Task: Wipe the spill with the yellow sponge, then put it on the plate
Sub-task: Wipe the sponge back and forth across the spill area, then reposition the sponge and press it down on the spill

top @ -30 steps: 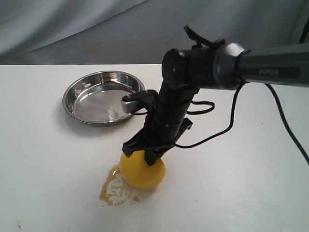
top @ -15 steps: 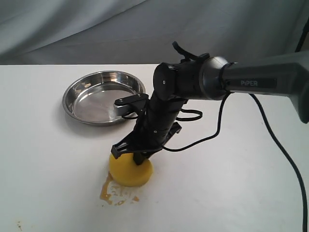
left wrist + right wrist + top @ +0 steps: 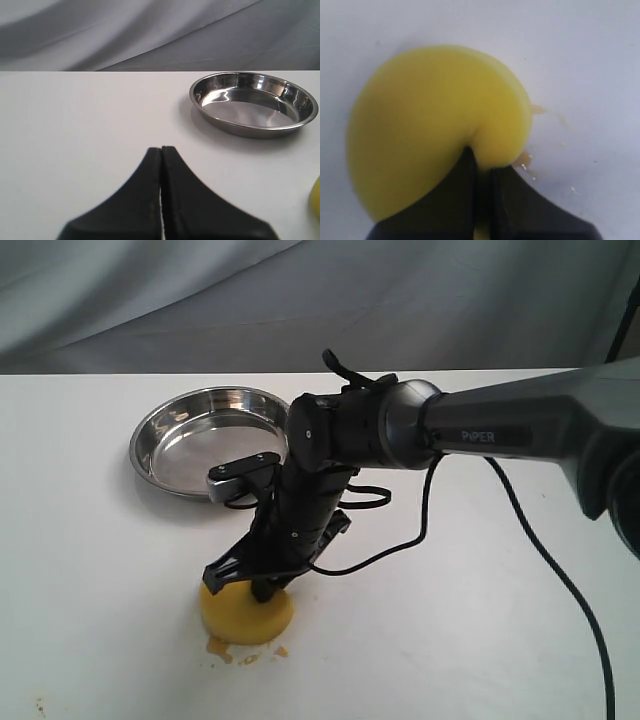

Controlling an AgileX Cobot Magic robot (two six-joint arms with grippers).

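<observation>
My right gripper (image 3: 250, 578) (image 3: 482, 162) is shut on the yellow sponge (image 3: 246, 614) (image 3: 435, 125), pinching its rim and pressing it flat on the white table. The sponge covers most of the spill (image 3: 225, 648); only small amber traces (image 3: 536, 111) show at its edge. The steel plate (image 3: 160, 425) (image 3: 210, 112) stands empty behind the sponge, to the left of the arm. My left gripper (image 3: 161, 150) is shut with nothing in it and hovers over bare table well away from the plate. It does not show in the exterior view.
The right arm and its black cable (image 3: 400, 540) stretch across the middle of the table. A grey cloth backdrop (image 3: 200, 300) hangs behind the table's far edge. A few tiny brown specks (image 3: 40, 705) lie near the front left corner.
The right gripper has dragged the sponge to the left and toward the front, over the spill. Most of the amber puddle is now under the sponge or wiped away.
</observation>
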